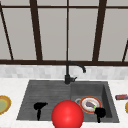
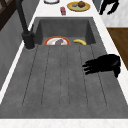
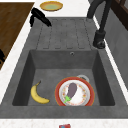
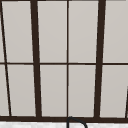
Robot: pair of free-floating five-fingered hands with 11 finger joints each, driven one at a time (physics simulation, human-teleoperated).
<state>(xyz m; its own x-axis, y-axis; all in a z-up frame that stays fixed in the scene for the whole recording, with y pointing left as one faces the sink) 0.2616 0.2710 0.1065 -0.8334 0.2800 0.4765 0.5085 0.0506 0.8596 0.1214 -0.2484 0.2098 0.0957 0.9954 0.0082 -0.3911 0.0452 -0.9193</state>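
My left hand [image 1: 40,106] [image 2: 105,64] [image 3: 38,16] floats over the front part of the ribbed drainboard [image 2: 60,75], fingers stretched out and holding nothing. Near the basin's front right corner hangs my right hand [image 1: 100,112] [image 2: 108,6] [image 3: 1,56], fingers relaxed and pointing down, also empty. In the basin [image 3: 50,72] lies a red-rimmed plate [image 1: 98,101] [image 2: 50,40] [image 3: 87,96] with a purple eggplant [image 1: 90,104] [image 2: 59,42] [image 3: 72,88] on it. A banana [image 2: 80,42] [image 3: 38,95] lies beside the plate. A big red ball [image 1: 67,115] shows at the front, between the hands.
A black faucet [image 1: 68,75] [image 2: 25,27] [image 3: 100,27] stands at the sink's back. A yellow plate [image 1: 3,104] [image 3: 51,5] rests on the left counter. On the right counter are a red can [image 1: 121,97] [image 2: 63,10] and a plate with a brown item [image 2: 78,6]. A window [image 4: 67,60] rises behind.
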